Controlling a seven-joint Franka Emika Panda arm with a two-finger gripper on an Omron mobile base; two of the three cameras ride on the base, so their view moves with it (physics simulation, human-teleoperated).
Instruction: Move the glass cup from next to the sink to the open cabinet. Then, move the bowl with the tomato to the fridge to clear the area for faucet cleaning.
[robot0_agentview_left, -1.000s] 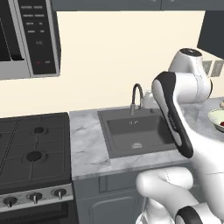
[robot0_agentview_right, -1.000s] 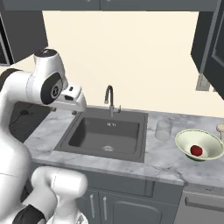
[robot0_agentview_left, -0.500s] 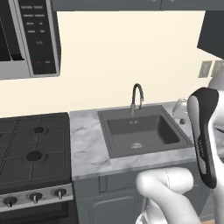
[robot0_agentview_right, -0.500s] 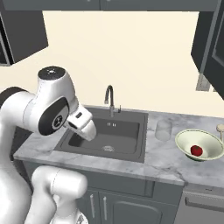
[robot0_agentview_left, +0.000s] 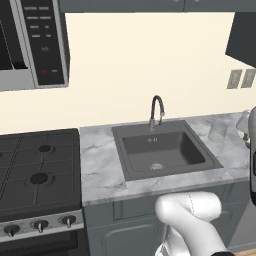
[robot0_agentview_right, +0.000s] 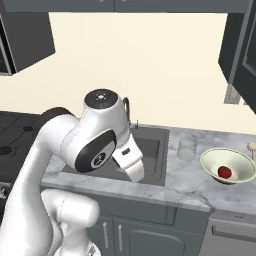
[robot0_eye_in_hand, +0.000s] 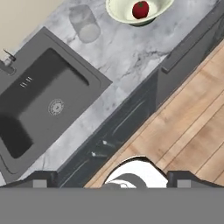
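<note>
Translucent pale-grey glass cup (robot0_agentview_right: 186, 149) is standing upright on the marble table (robot0_agentview_right: 195, 182), just to the right of the sink (robot0_agentview_left: 165, 149) and near the back wall; in the left base view it is sitting at the right end of the table, and in the hand view it is appearing near the top edge, beside the basin's corner. Close to the cup, further along the table and away from the sink, the cream-white bowl (robot0_agentview_right: 228, 166) is resting with the small red tomato (robot0_agentview_right: 224, 172) lying inside it. The dark grey sink is showing its round drain, and the slim gooseneck faucet (robot0_agentview_left: 156, 111) is rising behind the basin against the cream wall. To the left of the sink, a black gas stove (robot0_agentview_left: 35, 175) is sitting level with the table, with a microwave (robot0_agentview_left: 32, 40) hanging above it. Dark grey lower cabinet doors (robot0_eye_in_hand: 127, 118) are running under the table's front edge, and a wooden floor (robot0_eye_in_hand: 192, 127) is lying below them. The pincer (robot0_eye_in_hand: 111, 181) is hanging high over the floor in front of the cabinets, looking down, with its two dark fingertips (robot0_eye_in_hand: 37, 179) standing wide apart and gripping nothing, well away from the cup and the bowl.
</note>
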